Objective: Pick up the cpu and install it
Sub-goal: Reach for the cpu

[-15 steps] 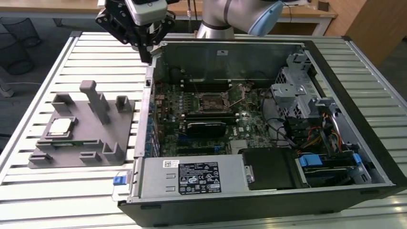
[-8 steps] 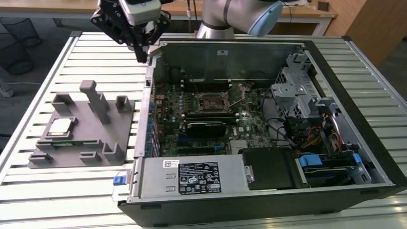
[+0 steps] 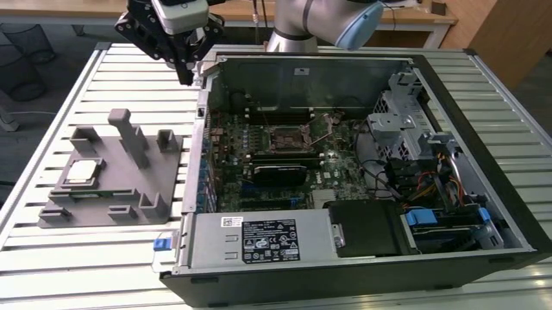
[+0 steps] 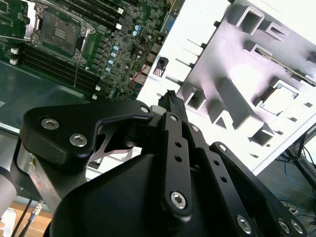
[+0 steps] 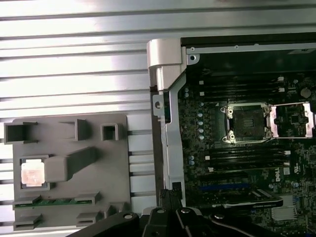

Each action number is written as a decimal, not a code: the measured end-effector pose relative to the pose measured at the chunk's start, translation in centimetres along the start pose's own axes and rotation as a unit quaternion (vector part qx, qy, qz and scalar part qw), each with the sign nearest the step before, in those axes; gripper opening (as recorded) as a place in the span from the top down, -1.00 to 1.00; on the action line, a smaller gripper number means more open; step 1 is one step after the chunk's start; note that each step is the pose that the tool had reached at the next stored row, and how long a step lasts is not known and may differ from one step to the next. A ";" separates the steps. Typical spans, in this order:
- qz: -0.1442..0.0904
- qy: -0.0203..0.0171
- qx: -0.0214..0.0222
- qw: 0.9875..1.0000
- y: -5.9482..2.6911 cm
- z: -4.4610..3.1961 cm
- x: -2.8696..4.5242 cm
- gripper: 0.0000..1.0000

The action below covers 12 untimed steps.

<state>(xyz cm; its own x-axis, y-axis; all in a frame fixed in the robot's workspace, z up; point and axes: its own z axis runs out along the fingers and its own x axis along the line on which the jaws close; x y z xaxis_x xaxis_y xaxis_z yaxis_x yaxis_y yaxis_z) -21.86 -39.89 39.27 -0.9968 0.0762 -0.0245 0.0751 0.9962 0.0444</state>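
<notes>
Black gripper perhaps over case edge, cpu well apart

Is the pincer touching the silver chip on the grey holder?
Apart. The exterior view shows the pincer near the case corner, the cpu away in the grey fixture.

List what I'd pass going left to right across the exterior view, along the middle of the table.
Grey fixture holding the cpu → processor socket on the board inside the open computer → metal drive cage.
</notes>
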 end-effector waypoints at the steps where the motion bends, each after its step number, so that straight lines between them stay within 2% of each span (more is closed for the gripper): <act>1: 0.000 0.000 0.000 1.000 -0.01 0.00 0.12 0.79; 12: 0.000 0.000 0.000 1.000 -0.10 -0.03 1.38 0.79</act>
<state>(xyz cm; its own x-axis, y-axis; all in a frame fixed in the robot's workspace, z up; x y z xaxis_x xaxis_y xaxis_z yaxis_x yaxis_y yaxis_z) -23.25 -39.89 39.27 -0.9968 0.0762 -0.0244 0.0750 0.9962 0.0443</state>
